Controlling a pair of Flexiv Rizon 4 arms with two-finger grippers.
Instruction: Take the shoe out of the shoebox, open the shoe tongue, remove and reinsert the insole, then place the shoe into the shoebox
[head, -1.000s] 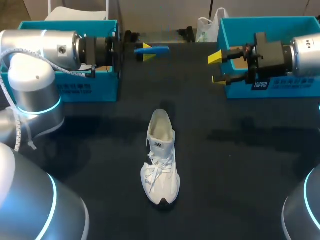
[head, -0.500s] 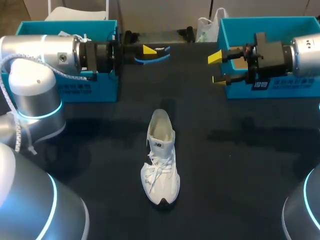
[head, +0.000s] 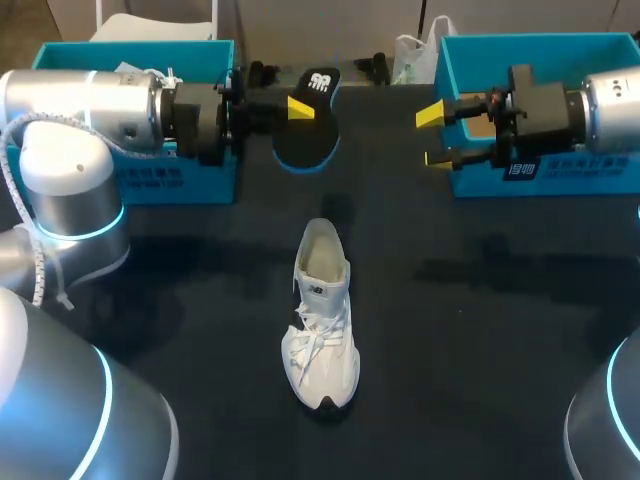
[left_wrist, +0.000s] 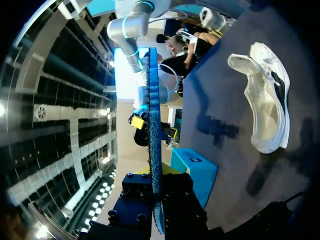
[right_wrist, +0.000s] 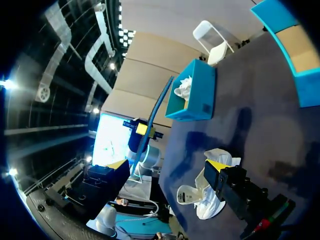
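The white shoe stands upright on the black table's middle, toe toward the front edge, its opening showing. It also shows in the left wrist view and beyond the right gripper. My left gripper hangs over the table's back, shut on the black, blue-edged insole, whose black face is turned up. In the left wrist view the insole stands edge-on between the shut gripper's fingers. My right gripper hovers open and empty at the back right, facing the left one. From there the insole looks edge-on.
A teal shoebox stands at the back left under my left arm, with white paper in it. A second teal box stands at the back right behind the right gripper. Dark clamps sit at the table's back edge.
My left gripper has rolled the insole from edge-on to showing its black face, and it now hangs lower toward the table. The right arm and the shoe have kept still.
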